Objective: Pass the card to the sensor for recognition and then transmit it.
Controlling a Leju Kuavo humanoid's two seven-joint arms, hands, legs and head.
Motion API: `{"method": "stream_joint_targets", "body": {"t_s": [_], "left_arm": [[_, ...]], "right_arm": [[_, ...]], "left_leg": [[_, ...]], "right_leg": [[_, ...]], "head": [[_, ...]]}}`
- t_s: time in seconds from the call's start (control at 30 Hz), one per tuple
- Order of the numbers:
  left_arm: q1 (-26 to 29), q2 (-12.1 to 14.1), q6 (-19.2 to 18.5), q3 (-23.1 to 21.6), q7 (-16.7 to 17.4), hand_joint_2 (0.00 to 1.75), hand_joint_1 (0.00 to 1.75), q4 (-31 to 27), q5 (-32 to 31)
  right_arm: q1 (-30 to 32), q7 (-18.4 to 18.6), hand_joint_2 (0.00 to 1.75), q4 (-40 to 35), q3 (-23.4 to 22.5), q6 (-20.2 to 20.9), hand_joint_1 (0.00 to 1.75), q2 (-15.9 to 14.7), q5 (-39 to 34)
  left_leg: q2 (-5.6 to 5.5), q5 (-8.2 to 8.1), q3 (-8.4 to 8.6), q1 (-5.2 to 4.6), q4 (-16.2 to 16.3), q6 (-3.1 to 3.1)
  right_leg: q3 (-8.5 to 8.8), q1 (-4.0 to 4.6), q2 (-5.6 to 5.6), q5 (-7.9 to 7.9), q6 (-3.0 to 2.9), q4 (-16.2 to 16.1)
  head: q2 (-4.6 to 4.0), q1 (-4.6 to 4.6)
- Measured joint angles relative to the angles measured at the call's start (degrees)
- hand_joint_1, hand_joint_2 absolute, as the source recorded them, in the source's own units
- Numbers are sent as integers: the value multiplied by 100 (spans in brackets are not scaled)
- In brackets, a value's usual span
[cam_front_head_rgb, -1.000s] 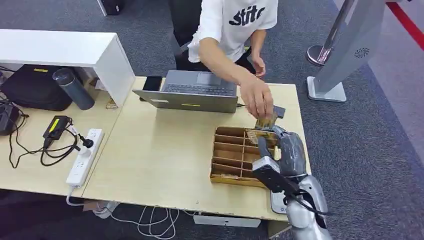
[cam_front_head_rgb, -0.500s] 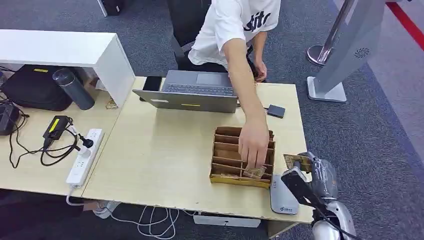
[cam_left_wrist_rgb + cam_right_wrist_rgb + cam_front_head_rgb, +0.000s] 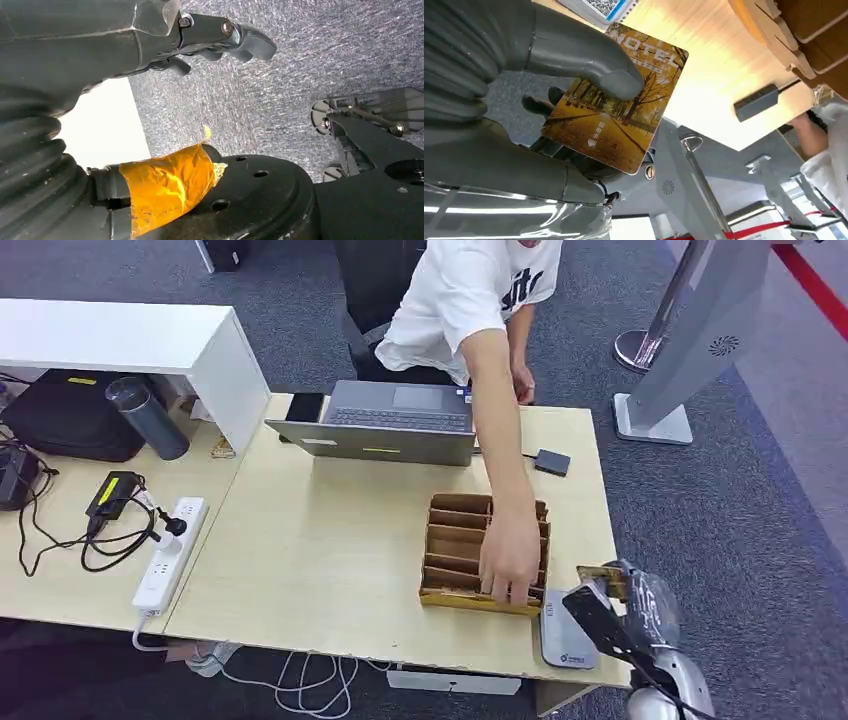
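The card [image 3: 616, 97], a golden hotel key card, is pinched under the thumb of the right hand [image 3: 625, 590], held flat just right of the grey sensor [image 3: 566, 632] at the desk's [image 3: 330, 540] near right edge, seemingly so its face can be presented for reading. A person's hand [image 3: 510, 560] reaches into the cardboard organizer [image 3: 455, 540]. The left hand [image 3: 220, 35] hangs over carpet with fingers curled, holding nothing.
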Motion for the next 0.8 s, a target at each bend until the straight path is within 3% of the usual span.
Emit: {"method": "stream_joint_targets", "body": {"t_s": [0.8], "left_arm": [[-5,2,0,-87,0,175,0,0,63]], "right_arm": [[-166,-116,175,575,177,155,175,-15,-7]], "left_leg": [[0,0,0,0,0,0]], "right_leg": [[1,0,-1,0,0,0]], "head": [[0,0]]}}
